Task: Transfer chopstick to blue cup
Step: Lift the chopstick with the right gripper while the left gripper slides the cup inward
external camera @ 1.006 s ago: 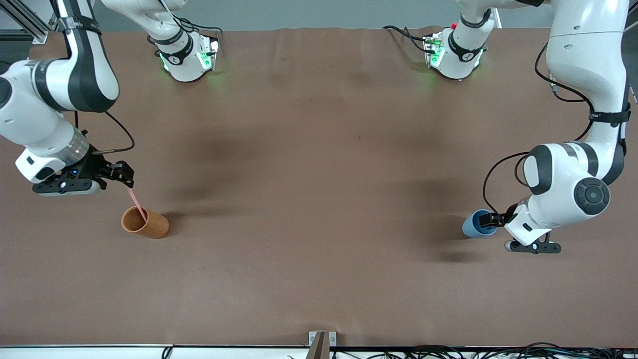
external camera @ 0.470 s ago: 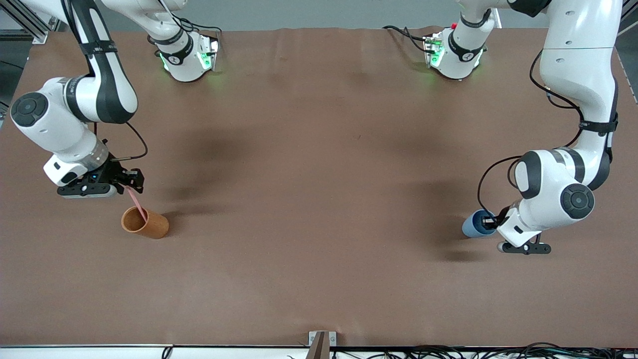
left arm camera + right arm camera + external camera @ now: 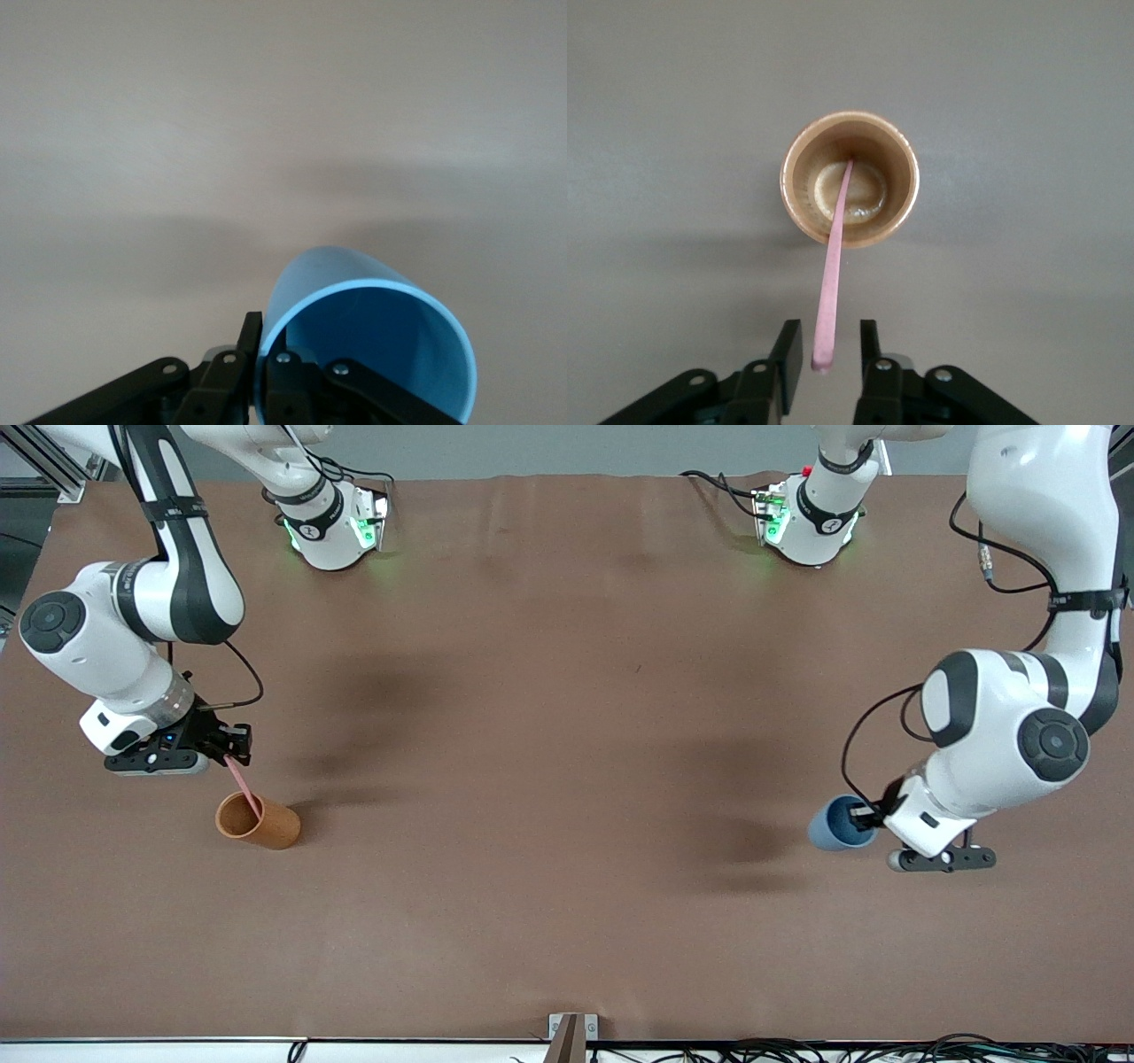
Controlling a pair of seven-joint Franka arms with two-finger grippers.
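Since prev frame the blue cup [image 3: 833, 825] has shifted a bit, tilted in the left pincer [image 3: 861, 815], which is clamped on its rim. Right pincer [image 3: 232, 754] has narrowed around the chopstick [image 3: 243, 784] top, small gaps each side in wrist view. Chopstick: thin, pale pink, leaning toward 11 o'clock from the brown cup [image 3: 258, 822]. 1 chopstick, 2 cups. Blue cup's rim partly hidden in left wrist view.

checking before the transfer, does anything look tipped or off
Only the blue cup: it looks tilted, gripped by its rim in the left tool. The chopstick leans in the upright orange cup, its top between the right tool's fingers, gaps showing on both sides.
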